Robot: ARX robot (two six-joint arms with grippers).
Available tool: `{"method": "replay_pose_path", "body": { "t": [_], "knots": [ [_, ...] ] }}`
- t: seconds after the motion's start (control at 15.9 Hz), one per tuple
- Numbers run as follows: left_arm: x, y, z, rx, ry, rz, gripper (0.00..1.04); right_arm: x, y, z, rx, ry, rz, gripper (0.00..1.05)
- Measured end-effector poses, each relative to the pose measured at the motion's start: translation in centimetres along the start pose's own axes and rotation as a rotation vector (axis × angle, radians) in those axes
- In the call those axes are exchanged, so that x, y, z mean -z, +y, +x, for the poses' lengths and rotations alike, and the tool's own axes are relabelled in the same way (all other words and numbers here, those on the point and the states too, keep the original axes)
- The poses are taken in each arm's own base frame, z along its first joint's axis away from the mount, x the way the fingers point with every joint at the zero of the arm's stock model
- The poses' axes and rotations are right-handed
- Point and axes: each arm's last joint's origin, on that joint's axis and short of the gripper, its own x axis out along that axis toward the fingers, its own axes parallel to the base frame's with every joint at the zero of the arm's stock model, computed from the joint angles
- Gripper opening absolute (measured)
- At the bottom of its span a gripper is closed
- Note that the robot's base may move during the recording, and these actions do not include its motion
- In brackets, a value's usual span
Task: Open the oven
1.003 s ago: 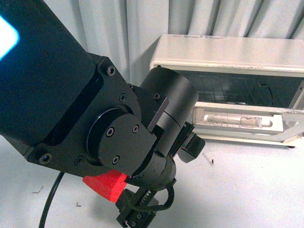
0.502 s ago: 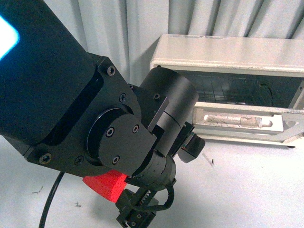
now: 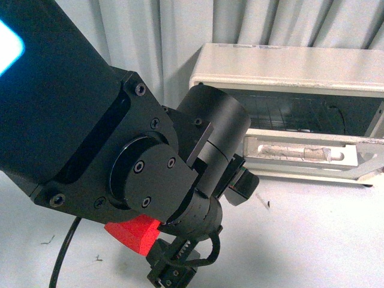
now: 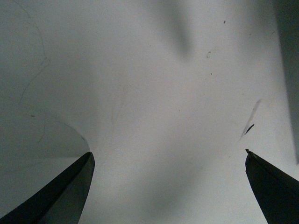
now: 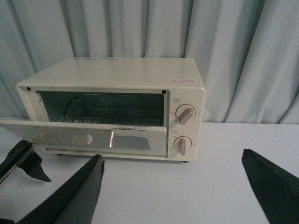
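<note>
Standing cream-white, the oven (image 5: pixel 112 105) door hangs open.

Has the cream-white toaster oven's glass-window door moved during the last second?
No. The oven's glass-window door sits at the same open angle against the fixed cream-white boxy oven body, with no shift in the front view.

Oven (image 5: pixel 117 77) shell: cream, smooth, low satin sheen, looks like painted metal. Door (image 5: pixel 98 140) pane is glass, glossy, smeared, w/ bright reflections. Wire rack (image 5: pixel 107 112) inside: thin bare metal. Knobs (image 5: pixel 186 115): pale, matt, prob. plastic. Curtain (image 5: pixel 233 46) at far side: grey-blue cloth, matt, pleated. Table (image 4: pixel 149 93): white, smooth, matt, a few dark specks. Left arm (image 3: pixel 90 120) casing: black, matt; red part (image 3: pixel 135 233) on it: matt plastic.
</note>
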Motion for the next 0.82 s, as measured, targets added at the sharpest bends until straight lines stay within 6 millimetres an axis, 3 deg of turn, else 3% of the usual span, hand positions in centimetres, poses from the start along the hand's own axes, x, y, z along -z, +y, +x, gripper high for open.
{"method": "replay_pose_path", "body": {
  "t": [0.06,0.25,0.31,0.38,0.82],
  "knots": [
    [0.0,0.0,0.0,0.0,0.0,0.0,0.98,0.0,0.0,0.0,0.0,0.0,0.002,0.97],
    [0.0,0.0,0.0,0.0,0.0,0.0,0.98,0.0,0.0,0.0,0.0,0.0,0.002,0.66],
    [0.0,0.0,0.0,0.0,0.0,0.0,0.98,0.0,0.0,0.0,0.0,0.0,0.002,0.72],
    [0.0,0.0,0.0,0.0,0.0,0.0,0.98,0.0,0.0,0.0,0.0,0.0,0.002,0.94],
    [0.9,2.7,-0.8,0.024,-0.021,0.002,0.98,0.0,0.0,0.0,0.0,0.0,0.002,0.98]
  ]
}}
